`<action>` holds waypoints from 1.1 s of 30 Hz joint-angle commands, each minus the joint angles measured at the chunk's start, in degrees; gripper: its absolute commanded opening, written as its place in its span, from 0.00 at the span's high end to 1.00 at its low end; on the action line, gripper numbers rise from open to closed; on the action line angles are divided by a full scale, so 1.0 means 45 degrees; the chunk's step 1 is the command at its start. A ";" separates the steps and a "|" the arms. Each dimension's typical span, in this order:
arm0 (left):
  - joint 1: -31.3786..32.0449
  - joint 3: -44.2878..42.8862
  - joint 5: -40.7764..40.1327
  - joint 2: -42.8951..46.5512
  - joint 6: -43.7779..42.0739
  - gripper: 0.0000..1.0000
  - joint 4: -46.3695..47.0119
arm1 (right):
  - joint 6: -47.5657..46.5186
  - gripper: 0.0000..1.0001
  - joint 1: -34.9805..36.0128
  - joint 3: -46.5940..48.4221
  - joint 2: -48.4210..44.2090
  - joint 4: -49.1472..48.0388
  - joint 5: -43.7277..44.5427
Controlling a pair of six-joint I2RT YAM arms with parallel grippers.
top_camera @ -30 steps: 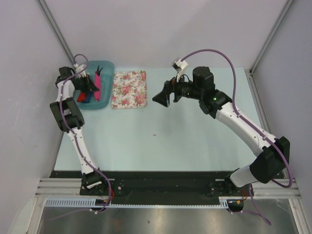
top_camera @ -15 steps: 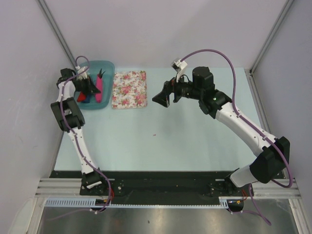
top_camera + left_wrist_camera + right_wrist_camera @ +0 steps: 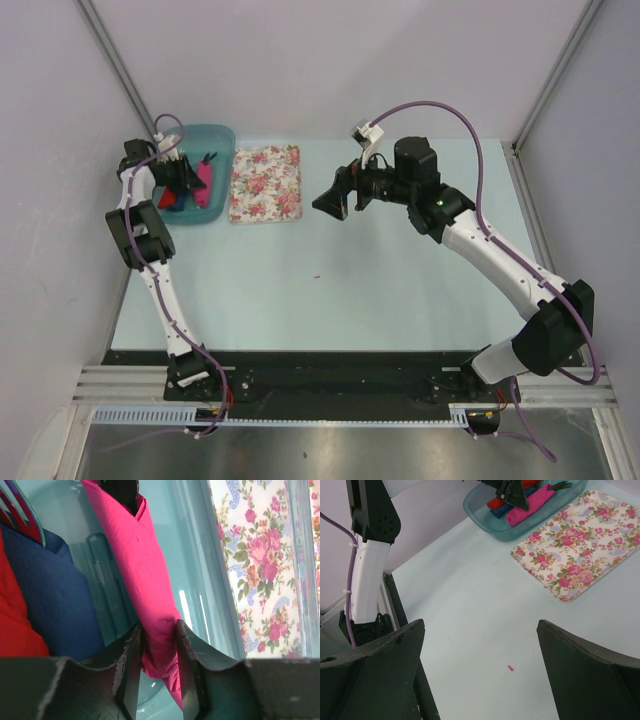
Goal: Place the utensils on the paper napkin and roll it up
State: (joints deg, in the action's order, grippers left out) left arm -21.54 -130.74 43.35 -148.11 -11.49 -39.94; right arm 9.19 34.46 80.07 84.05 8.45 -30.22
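releasing the rolled paper napkin (image 3: 145,565), utensils (image 3: 120,490) tucked inside, in a teal bin (image 3: 220,133), the left hand (image 3: 159,635) seems nearly finished; the right hand (image 3: 480,625) hangs spread above the counter (image 3: 350,280).

Between the left gripper's (image 3: 159,628) black fingers (image 3: 131,655), a rolled napkin (image 3: 145,575) is showing solid magenta-pink. Left of the fingers, a navy-blue roll (image 3: 55,595) and a red roll (image 3: 15,630) are lying in a translucent teal tub (image 3: 200,580). Right of them, a white cloth (image 3: 260,570) is displaying pink roses and blue paisley.
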 commanded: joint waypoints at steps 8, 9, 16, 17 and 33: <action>0.0021 0.0360 -0.0884 0.0804 -0.0514 0.59 0.0536 | 0.0047 0.00 -0.0001 0.0410 -0.0045 -0.0295 -0.0062; 0.0021 0.0419 -0.0903 0.0863 -0.0514 0.58 0.0595 | 0.0086 0.00 -0.0020 0.0390 -0.0064 -0.0315 -0.0062; 0.0021 0.0615 -0.1255 0.1293 -0.0689 0.50 0.0673 | 0.0126 0.00 -0.0059 0.0175 -0.0298 -0.0432 -0.0121; 0.0002 0.0654 -0.1371 0.1409 -0.0728 0.47 0.0673 | 0.0145 0.00 -0.0040 0.0136 -0.0357 -0.0413 -0.0121; -0.0057 0.2333 -0.2252 0.4200 -0.0690 0.23 0.1434 | -0.0167 0.00 -0.0255 -0.0450 -0.1295 -0.0373 -0.0375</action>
State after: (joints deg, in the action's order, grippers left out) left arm -21.43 -121.60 33.26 -137.32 -14.04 -35.83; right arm 9.32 33.82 78.41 81.38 8.43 -30.85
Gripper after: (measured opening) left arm 0.768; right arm 0.994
